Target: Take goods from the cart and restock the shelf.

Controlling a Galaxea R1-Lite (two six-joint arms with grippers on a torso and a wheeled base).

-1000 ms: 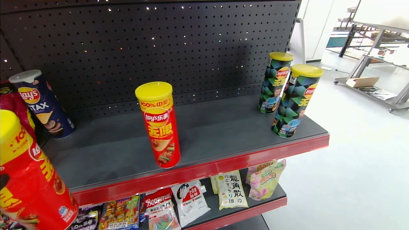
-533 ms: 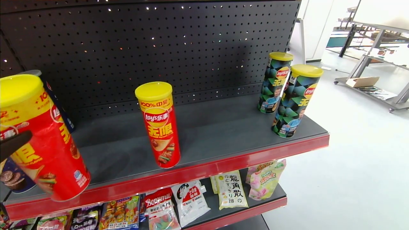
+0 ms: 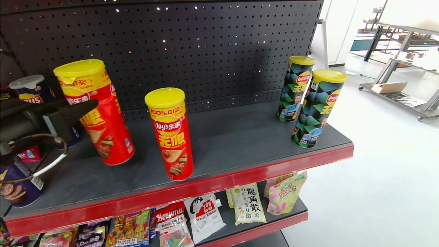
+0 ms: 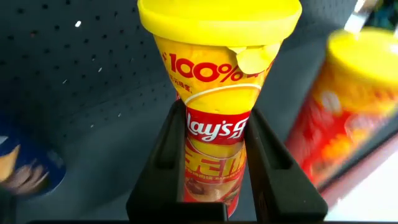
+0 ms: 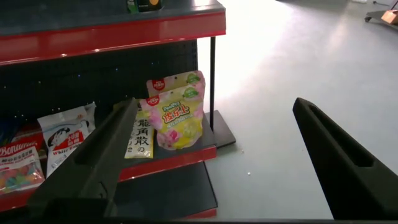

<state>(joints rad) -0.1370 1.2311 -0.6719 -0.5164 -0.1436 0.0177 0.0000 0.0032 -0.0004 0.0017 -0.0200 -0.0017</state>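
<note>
Placing step. Left jaws pinch red can [image 3: 106,137], tilted, over left part of shelf [image 3: 240,137], left of standing can [image 3: 170,133]. Right jaws spread, empty, low. Next: straighten, lower, release.

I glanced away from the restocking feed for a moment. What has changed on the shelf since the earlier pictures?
The left gripper, shut on the held red can, carried it from the near left corner up and inward over the top shelf. It is now tilted beside the standing red can. That can and the two green-patterned cans have not moved.
</note>
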